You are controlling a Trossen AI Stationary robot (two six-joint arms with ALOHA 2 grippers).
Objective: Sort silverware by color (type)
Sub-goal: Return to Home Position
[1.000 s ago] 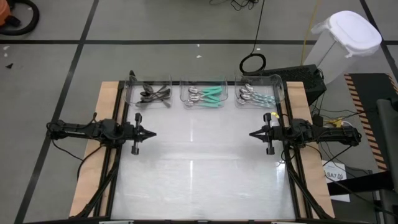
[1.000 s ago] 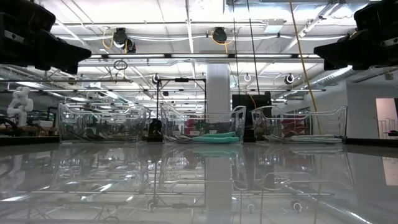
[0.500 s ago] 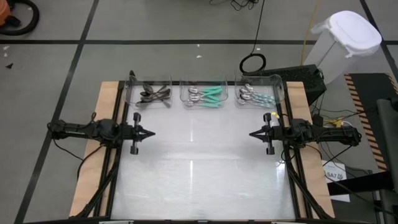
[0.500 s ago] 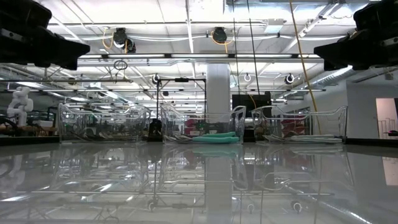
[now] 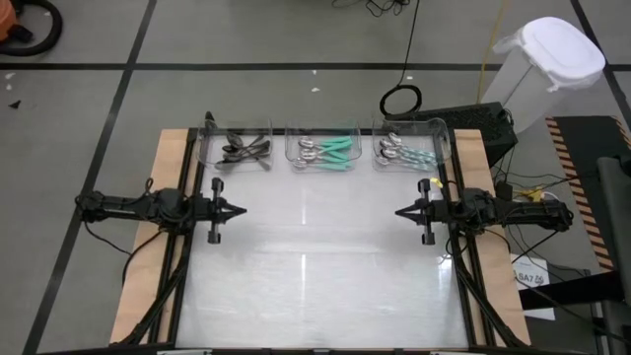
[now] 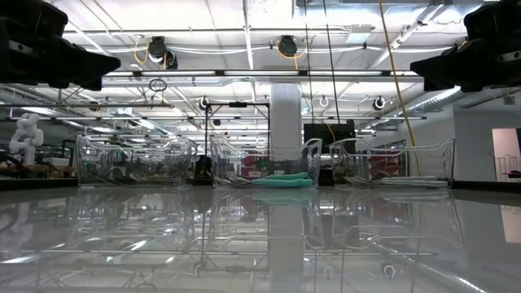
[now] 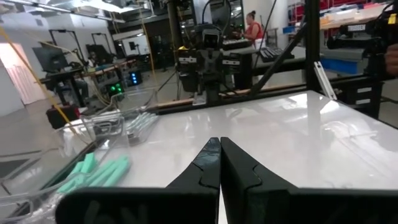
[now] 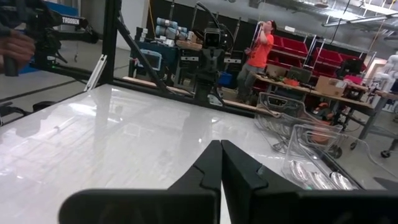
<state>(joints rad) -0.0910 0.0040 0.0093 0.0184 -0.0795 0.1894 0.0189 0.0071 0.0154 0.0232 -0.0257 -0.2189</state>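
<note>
Silverware [image 5: 333, 151] lies apart from left gripper [image 5: 243, 210], right gripper [image 5: 398, 212].

Tabletop [image 5: 315, 256] on my rig is a glossy white sheet, shiny enough that in the low view it mirrors the ceiling lights and everything sitting at the back. Bare wood shows along both side edges [image 5: 170, 168], with black frame rails [image 5: 182, 266] running front to back just inside the wood.

The only things I can see sitting straight on it are three clear plastic bins in a row along the far edge: left bin [image 5: 205, 148], middle bin [image 5: 292, 133] and right bin [image 5: 442, 138]. They stand side by side with narrow gaps between them, all upright.
</note>
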